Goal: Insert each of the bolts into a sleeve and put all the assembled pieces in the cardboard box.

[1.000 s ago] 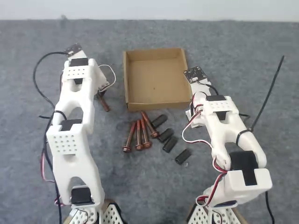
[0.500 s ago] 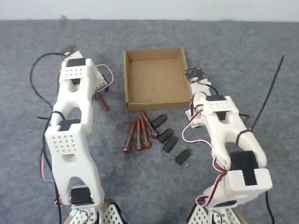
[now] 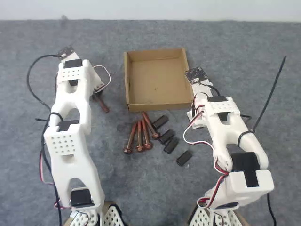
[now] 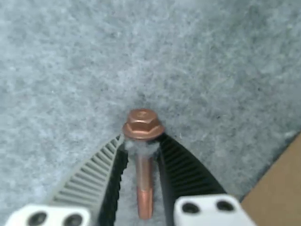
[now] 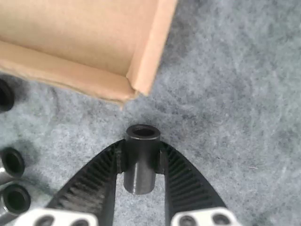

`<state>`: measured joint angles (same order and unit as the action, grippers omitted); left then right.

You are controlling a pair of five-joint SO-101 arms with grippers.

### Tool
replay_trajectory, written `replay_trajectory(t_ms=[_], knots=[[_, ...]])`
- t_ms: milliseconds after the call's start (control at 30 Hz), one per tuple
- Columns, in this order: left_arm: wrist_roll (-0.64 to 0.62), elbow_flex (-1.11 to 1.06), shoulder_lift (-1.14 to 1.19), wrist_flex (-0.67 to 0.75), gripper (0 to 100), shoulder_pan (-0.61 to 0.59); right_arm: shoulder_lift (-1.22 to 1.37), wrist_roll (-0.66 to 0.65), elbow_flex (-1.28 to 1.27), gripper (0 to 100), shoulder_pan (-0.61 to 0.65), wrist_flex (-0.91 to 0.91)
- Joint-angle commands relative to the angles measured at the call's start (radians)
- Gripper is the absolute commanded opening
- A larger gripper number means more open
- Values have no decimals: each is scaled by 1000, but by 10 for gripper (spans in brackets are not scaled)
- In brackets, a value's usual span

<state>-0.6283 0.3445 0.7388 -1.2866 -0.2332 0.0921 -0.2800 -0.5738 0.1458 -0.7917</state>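
Left of the open brown cardboard box [image 3: 155, 106], the left gripper [image 4: 141, 146] is slightly open around a copper hex-head bolt [image 4: 143, 125], just under its head. By the box's near right corner, the right gripper [image 5: 141, 157] pinches a black cylindrical sleeve [image 5: 142, 134]. Once held on its thin shank, the bolt could swivel and miss the bore, or slip free when the two pieces meet.
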Motion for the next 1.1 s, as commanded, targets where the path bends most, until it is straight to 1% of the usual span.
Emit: replay_trajectory(t_ms=[0, 167, 200, 267, 300, 467, 633, 733, 933, 1067], knots=[[-8, 41, -11, -6, 116, 0, -61, 5, 6, 6, 8, 15], [-6, 42, -11, 11, 107, 5, -61, 5, 6, 6, 8, 15], [-5, 42, -11, 14, 86, 5, -61, 5, 6, 6, 8, 15], [-3, 42, -11, 14, 13, 5, -61, 5, 6, 6, 8, 15], [0, 41, -11, 11, 5, 5, -61, 5, 6, 6, 8, 15], [118, 36, -11, -12, 11, 8, -61, 5, 6, 6, 8, 13], [279, 36, -20, -75, 11, 66, -65, 5, 6, 6, 12, 10], [364, 38, -21, -83, 11, 78, -70, 5, 5, 6, 21, 8], [423, 39, -23, -109, 11, 74, -71, 11, 6, 6, 30, -15], [430, 4, -60, -80, 11, 64, -73, 11, 8, 6, 19, -44]])
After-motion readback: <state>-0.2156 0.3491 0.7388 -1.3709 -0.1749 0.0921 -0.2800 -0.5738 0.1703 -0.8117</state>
